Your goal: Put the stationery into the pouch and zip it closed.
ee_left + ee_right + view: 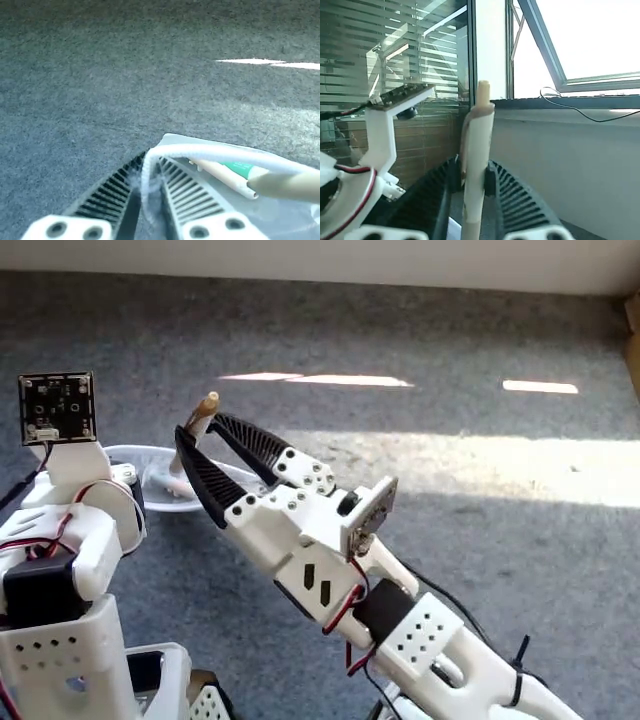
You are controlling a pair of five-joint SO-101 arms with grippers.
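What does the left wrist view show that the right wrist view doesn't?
Left wrist view: the left hand pinching the pouch by its rim, a green pen inside it, and grey carpet.
Right wrist view: the right hand, a window, blinds and the other arm's camera board.
Both: the beige pen, clamped in the right hand, with its end over the pouch in the left wrist view.

high: looks down | left wrist: down, close | right wrist: sideways
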